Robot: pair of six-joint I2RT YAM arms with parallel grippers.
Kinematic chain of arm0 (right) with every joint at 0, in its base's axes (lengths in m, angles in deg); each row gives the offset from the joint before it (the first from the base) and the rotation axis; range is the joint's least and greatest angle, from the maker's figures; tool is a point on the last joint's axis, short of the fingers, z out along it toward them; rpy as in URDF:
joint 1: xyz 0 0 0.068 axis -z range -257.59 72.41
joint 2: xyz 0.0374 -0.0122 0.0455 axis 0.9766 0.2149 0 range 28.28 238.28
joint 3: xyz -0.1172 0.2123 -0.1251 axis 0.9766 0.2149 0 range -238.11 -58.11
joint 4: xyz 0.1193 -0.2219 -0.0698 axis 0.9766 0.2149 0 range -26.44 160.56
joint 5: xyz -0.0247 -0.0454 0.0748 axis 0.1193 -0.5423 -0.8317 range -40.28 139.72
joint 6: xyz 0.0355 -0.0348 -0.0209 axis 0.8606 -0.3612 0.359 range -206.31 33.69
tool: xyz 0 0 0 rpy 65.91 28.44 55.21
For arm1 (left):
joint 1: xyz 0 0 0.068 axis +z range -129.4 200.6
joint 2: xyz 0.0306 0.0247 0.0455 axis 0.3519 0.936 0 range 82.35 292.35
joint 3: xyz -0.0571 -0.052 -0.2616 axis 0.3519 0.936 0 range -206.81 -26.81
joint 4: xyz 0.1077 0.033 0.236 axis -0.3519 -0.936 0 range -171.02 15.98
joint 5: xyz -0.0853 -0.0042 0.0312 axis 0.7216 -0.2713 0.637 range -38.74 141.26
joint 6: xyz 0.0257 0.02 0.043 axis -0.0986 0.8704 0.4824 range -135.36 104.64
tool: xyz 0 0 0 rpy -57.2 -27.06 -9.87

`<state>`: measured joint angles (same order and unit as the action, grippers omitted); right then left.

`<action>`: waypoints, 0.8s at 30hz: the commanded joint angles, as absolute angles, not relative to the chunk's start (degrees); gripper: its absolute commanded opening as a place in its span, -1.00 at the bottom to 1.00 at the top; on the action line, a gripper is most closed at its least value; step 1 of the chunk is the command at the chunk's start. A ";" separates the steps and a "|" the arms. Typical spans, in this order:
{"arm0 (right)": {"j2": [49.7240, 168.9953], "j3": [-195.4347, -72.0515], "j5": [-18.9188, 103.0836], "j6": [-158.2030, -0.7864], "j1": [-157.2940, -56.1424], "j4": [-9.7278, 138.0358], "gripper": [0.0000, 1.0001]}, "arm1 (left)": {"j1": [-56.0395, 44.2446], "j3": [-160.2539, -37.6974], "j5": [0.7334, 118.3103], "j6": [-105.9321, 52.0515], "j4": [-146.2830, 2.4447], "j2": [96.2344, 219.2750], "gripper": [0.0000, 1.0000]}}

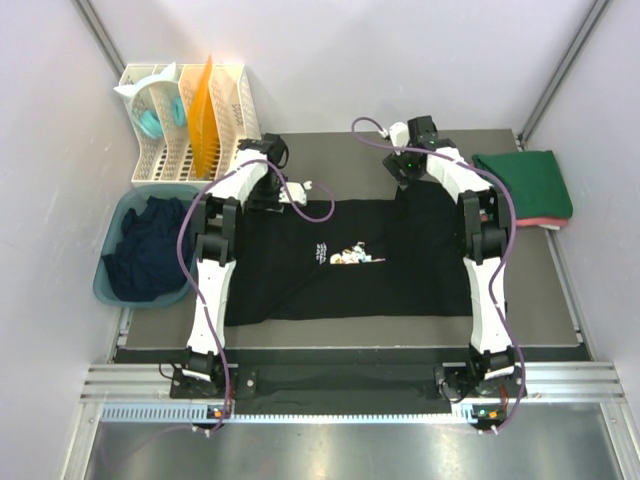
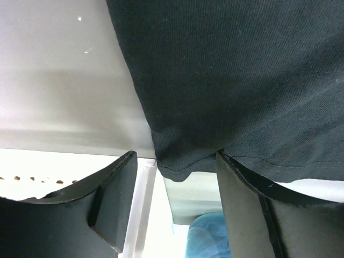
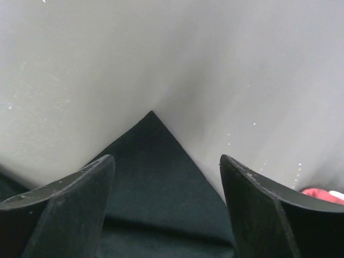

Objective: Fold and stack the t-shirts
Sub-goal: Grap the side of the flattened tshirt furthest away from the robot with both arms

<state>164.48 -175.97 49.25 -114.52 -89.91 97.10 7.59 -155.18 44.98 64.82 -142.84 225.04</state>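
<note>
Two arms reach the far corners of the black t-shirt (image 1: 350, 262), spread flat on the mat (image 1: 330, 150). Left gripper (image 2: 174, 157): fingers apart, hem between them, unclamped. Right gripper (image 3: 165, 164): wide open over a corner, holding nothing. Folded green t-shirt (image 1: 525, 182) far right.

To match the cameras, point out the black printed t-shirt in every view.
Top external: black t-shirt spread flat at centre.
Left wrist: fills the upper right, its edge dipping into the open left end effector.
Right wrist: a pointed corner at lower centre, inside the open right end effector.
Shared landmark: the grey table mat under it, in all three.
</note>
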 commanded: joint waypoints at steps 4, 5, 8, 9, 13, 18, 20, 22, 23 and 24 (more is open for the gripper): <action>166.71 -179.84 44.98 -112.59 -89.19 97.48 0.54 | 6.45 -152.05 47.13 63.83 -142.67 222.98 0.31; 166.97 -179.92 44.72 -112.15 -89.11 97.57 0.55 | 6.28 -152.14 47.13 63.65 -142.67 222.80 0.31; 167.41 -180.28 43.31 -111.54 -89.02 98.19 0.62 | 6.01 -151.96 47.22 62.95 -142.75 221.83 0.30; 167.67 -180.45 42.52 -111.45 -89.02 98.36 0.62 | 5.84 -151.79 47.30 62.95 -142.93 221.66 0.30; 168.55 -180.98 40.24 -110.40 -88.49 99.42 0.66 | 5.31 -150.21 46.78 62.51 -143.02 219.81 0.29; 170.92 -182.73 37.08 -109.07 -87.00 100.21 0.66 | 4.52 -149.24 46.16 61.63 -143.46 217.62 0.29; 171.54 -183.61 36.45 -108.72 -86.65 100.65 0.62 | 4.26 -148.97 45.73 61.63 -143.63 216.91 0.29; 172.15 -183.79 35.84 -108.37 -85.94 100.82 0.61 | 4.17 -148.97 45.02 61.63 -143.81 216.30 0.29; 172.33 -184.05 35.49 -108.28 -85.68 100.74 0.62 | 4.17 -149.06 44.85 61.63 -143.98 216.03 0.29; 172.42 -184.06 34.96 -108.11 -85.42 100.91 0.62 | 4.08 -148.98 44.50 61.72 -143.98 215.77 0.29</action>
